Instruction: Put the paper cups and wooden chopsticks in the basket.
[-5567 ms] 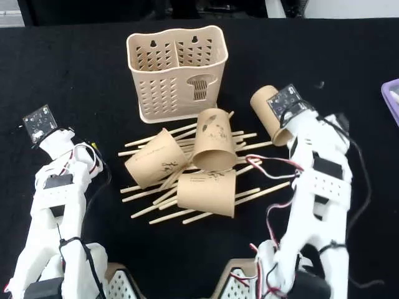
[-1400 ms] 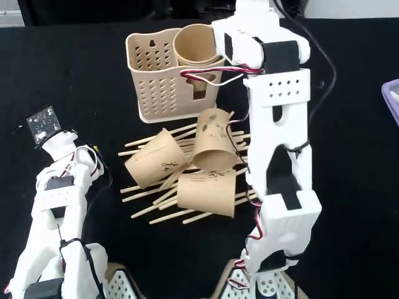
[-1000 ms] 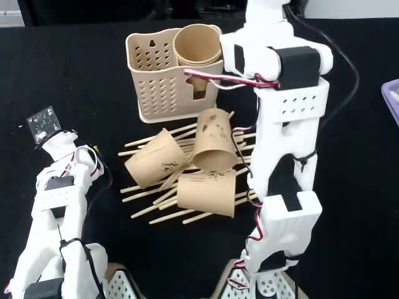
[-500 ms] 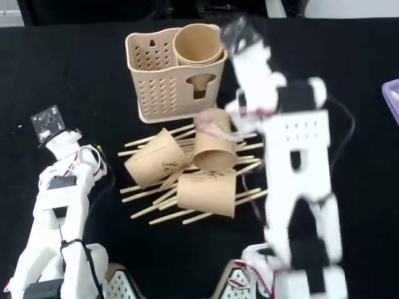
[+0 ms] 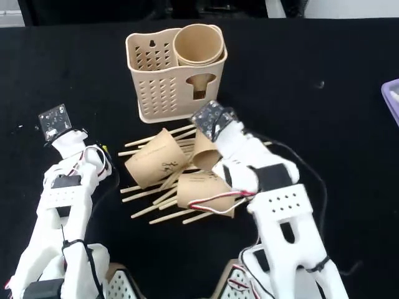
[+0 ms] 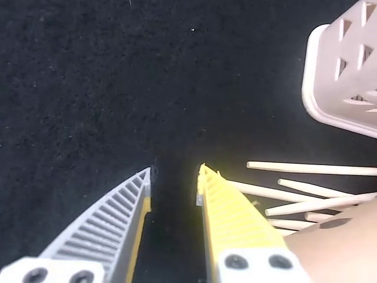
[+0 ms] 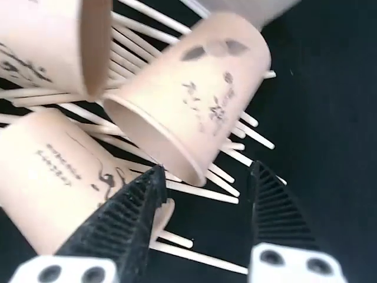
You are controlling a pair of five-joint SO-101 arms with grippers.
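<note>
The beige slotted basket [image 5: 168, 81] stands at the back of the table with one paper cup [image 5: 198, 43] upright inside it. Three more paper cups lie on a spread of wooden chopsticks [image 5: 153, 199]: a left cup [image 5: 154, 161], a front cup [image 5: 199, 192] and a middle cup [image 5: 203, 154] half hidden under my right arm [image 5: 249, 168]. In the right wrist view my right gripper [image 7: 206, 171] is open, just above the rim of the middle cup [image 7: 200, 100]. My left gripper [image 6: 174, 177] is open over bare cloth, beside the chopstick ends [image 6: 300, 188] and the basket's corner [image 6: 344, 76].
A black cloth [image 5: 324, 124] covers the table. A purple container's edge [image 5: 393, 93] shows at the far right. My left arm [image 5: 65, 187] stands at the left of the pile.
My right arm drew back from the basket, leaving a cup inside, and came down over the pile with its gripper empty. The left arm shifted slightly.
</note>
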